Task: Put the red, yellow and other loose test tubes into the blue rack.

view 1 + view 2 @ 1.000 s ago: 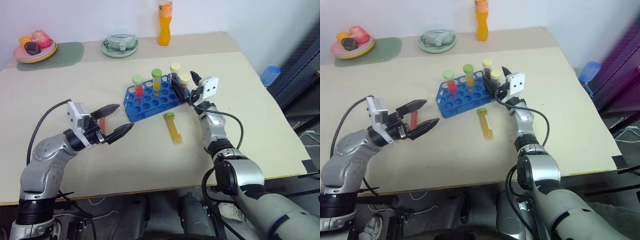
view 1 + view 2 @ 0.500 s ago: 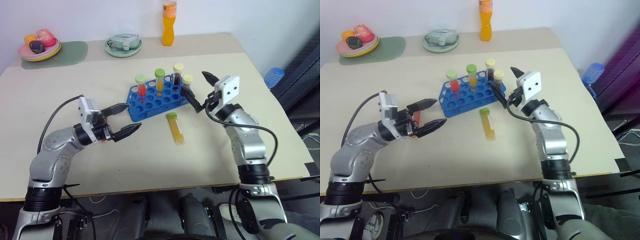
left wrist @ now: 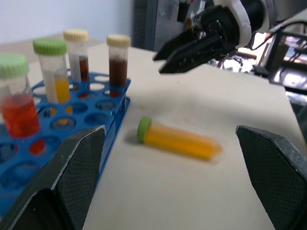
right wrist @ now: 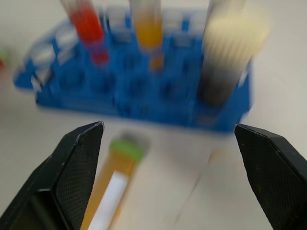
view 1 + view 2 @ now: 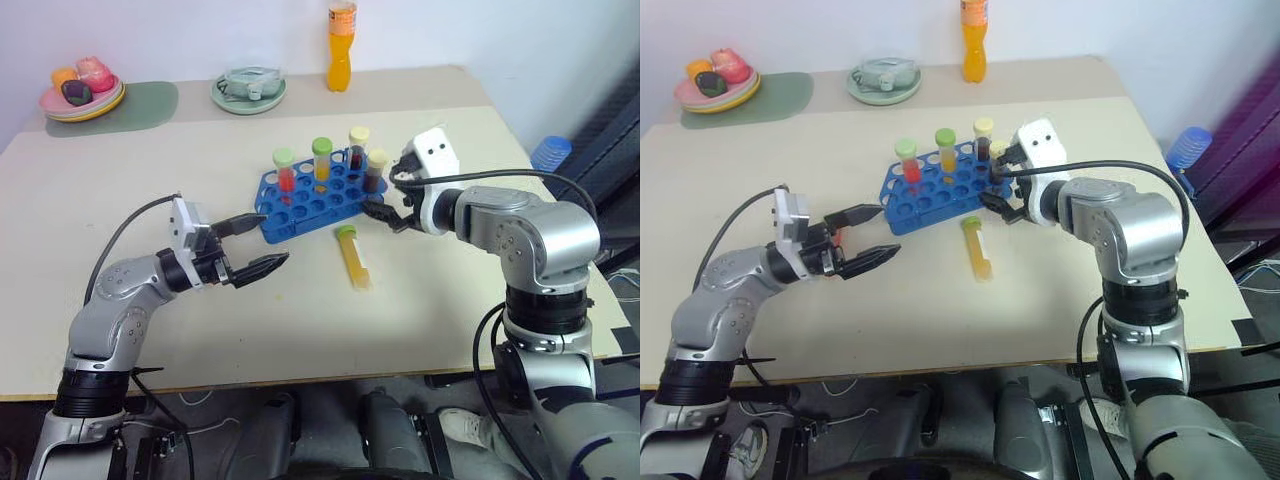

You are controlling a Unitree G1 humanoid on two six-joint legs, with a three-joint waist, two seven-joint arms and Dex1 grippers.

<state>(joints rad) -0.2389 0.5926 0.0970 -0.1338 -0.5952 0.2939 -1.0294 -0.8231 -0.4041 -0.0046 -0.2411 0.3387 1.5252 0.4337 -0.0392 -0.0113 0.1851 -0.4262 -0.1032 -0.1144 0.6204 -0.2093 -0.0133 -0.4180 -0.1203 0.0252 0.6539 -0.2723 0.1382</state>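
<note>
Blue rack (image 5: pixel 318 193) sits on the beige counter (image 5: pixel 150 220) near its middle, long axis running left-near to right-far. Four capped tubes stand upright in its far rows. From left to right these are a red tube with green cap (image 5: pixel 285 172), a yellow-orange tube with green cap (image 5: pixel 321 163), a dark tube with cream cap (image 5: pixel 358 148), and a second dark brown tube with cream cap (image 5: pixel 377 170) at the rack's right end.

One loose tube (image 5: pixel 352 256), yellow-orange with green cap, lies flat on the counter just near of the rack. Its cap points toward the rack and it touches neither claw.

Left claw (image 5: pixel 259 246): fingers spread wide apart, nothing between them. It is held level to the left of the loose tube and near of the rack's left end, pointing right toward the tube. In the left wrist view the lying tube and the rack show between the two open fingers.

Right claw (image 5: pixel 386 211): fingers apart, empty. It sits just right of the rack's right end and far-right of the loose tube, angled down and to the left. In the right wrist view the rack and the green-capped end of the lying tube fall between the fingers.

Far edge of counter:
- orange drink bottle (image 5: pixel 340 33), upright
- pale green dish (image 5: pixel 248 92)
- stacked plates with fruit (image 5: pixel 82 93) on a grey-green mat (image 5: pixel 140 105), far left
</note>
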